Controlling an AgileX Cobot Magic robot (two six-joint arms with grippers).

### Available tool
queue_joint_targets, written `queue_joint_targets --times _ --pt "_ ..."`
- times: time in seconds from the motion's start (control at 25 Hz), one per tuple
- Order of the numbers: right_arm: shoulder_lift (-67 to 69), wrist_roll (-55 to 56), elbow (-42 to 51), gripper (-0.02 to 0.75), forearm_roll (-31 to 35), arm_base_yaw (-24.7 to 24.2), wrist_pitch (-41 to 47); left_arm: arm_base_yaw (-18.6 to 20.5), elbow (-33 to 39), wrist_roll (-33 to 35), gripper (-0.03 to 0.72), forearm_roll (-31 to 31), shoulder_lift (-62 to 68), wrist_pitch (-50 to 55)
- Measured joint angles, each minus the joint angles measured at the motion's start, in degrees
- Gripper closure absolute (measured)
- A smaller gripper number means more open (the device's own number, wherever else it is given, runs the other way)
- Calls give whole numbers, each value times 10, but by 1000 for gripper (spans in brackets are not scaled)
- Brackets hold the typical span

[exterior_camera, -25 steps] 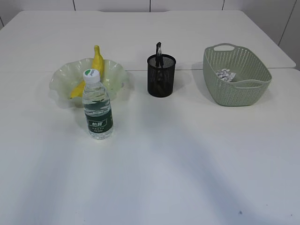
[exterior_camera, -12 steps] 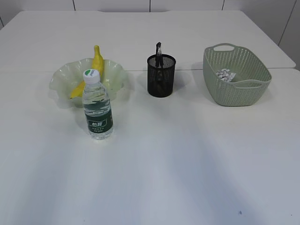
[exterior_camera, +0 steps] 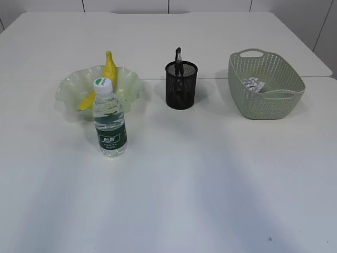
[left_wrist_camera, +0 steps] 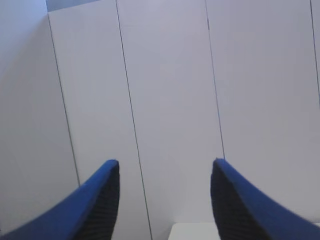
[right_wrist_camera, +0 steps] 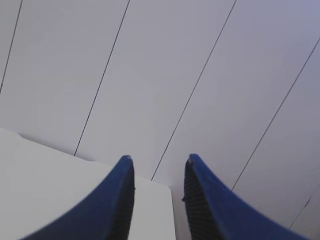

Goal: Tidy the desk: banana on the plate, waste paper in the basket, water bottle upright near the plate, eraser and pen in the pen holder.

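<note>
Yellow banana [exterior_camera: 103, 79] on plate [exterior_camera: 68, 88], bottle [exterior_camera: 109, 118] upright at its 6 o'clock; your left claw [left_wrist_camera: 165, 200] and right claw [right_wrist_camera: 159, 195] spread, empty, aimed off-bench.

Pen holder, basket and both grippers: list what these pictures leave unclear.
- Pen holder, exterior view: the dark mesh hides any eraser; only a pen tip pokes out.
- Waste paper: the basket wall covers its lower part.
- Left gripper, right gripper: wrist views face the wall; neither arm appears in the exterior view.
</note>
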Motion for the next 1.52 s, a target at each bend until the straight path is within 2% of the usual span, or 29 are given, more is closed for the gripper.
queue_joint_targets --times 0.08,0.36,0.64,0.88,1.12,1.32,1.52 --pt "-16 0 22 480 3 0 -2 0 0 29 276 0 -4 0" --pt "-89 -1 114 482 24 0 -64 0 0 55 276 0 -30 -13" --pt "-137 -3 159 482 26 0 -64 0 0 75 276 0 -60 -18" --pt "-163 -3 183 482 31 0 -55 0 0 123 277 0 -73 -65" --pt "-172 -3 188 484 40 0 -52 0 2 138 323 -1 -80 -146" --pt "-172 -3 188 484 48 0 -51 0 54 152 346 -8 -80 -203" --pt "-172 -3 188 485 49 0 -51 0 95 154 348 -13 -84 -206"
